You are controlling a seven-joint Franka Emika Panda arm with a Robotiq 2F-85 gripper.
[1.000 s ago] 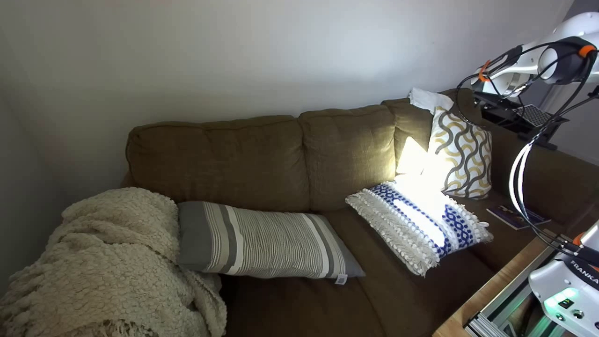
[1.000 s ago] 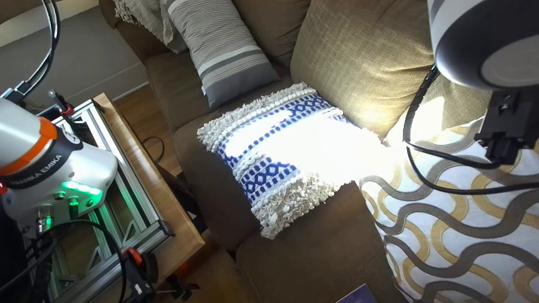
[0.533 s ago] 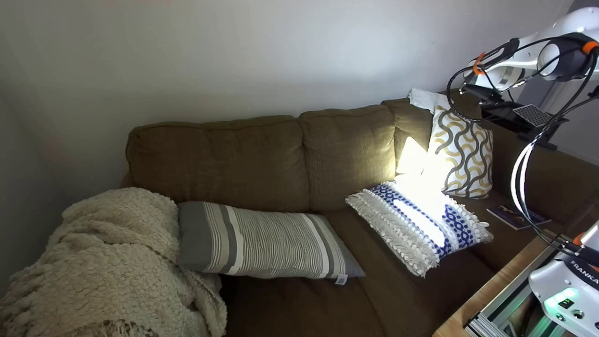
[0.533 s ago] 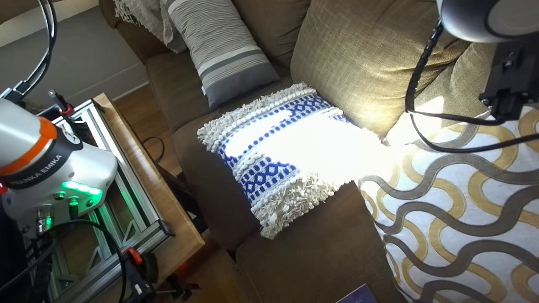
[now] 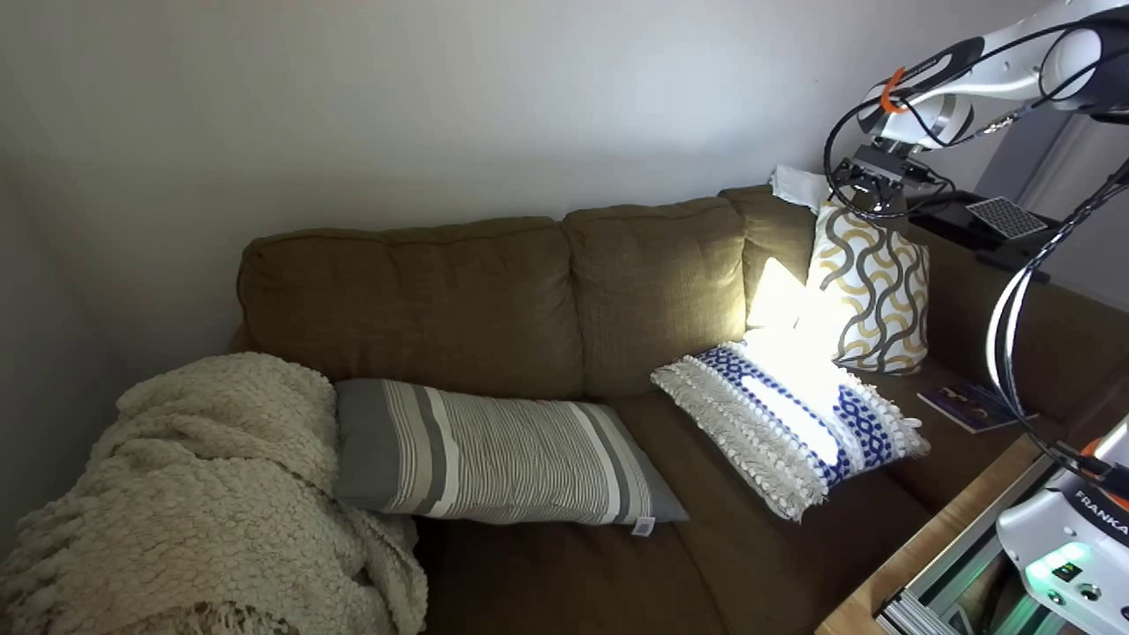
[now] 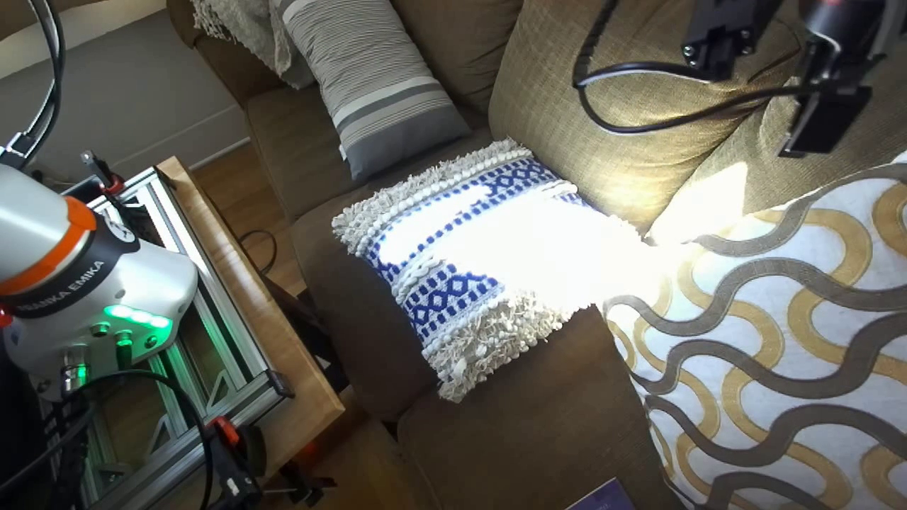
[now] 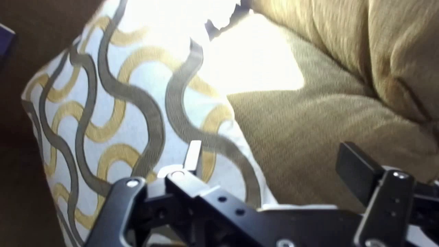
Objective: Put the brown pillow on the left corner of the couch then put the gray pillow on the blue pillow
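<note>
Clearly, the jaws are released: in the wrist view the gripper [image 7: 274,163] has its two fingers [image 7: 357,171] spread wide, one over the patterned face of the brown pillow [image 7: 137,113], the other over the cloth of the couch [image 7: 301,137]. Whether either finger touches anything, I cannot tell. In an exterior view the gripper hangs at the top of the brown pillow, which stands leaning at the right corner of the couch [image 6: 716,195], out beyond one corner of the wooden desk [image 6: 312,393]. A book [image 5: 975,406] lies on the seat, just past that same desk corner. The blue pillow [image 5: 864,432] lies on the seat across from the desk's long edge; glare hides whether it meets the brown pillow. The gray pillow [image 5: 520,459] lies farther along the seat, off toward the desk's other corner, one end against the cream blanket [image 5: 203,494]. A white cloth [image 5: 798,187] rests on the top edge of the couch back.
</note>
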